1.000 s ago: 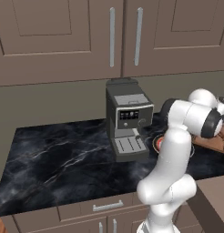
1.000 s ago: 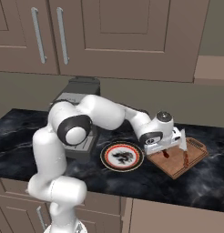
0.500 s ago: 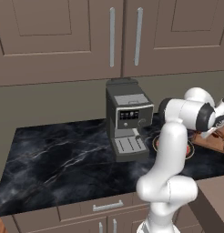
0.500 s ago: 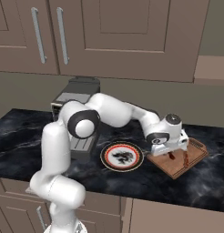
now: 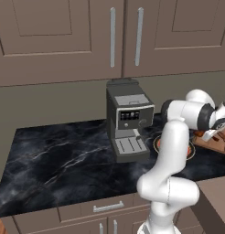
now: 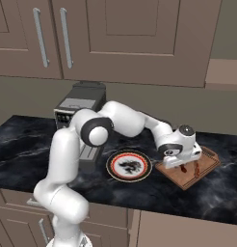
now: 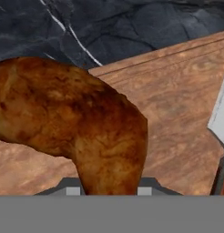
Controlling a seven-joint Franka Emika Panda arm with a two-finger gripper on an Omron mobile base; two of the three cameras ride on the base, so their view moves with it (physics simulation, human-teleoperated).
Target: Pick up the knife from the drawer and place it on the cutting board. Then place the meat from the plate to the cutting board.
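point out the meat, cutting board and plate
meat (image 7: 82, 123), hand view, middle of the brown chunk.
cutting board (image 6: 207, 163), right base view, bare wood near its right end.
plate (image 6: 112, 161), right base view, red left rim.

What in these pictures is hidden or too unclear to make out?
- Tool fingertips: hand view, hidden behind the meat.
- Knife: hand view, cut off by the right edge.
- Cutting board: left base view, mostly behind the arm and cut by the edge.
- Plate centre: right base view, dark patch too small to identify.
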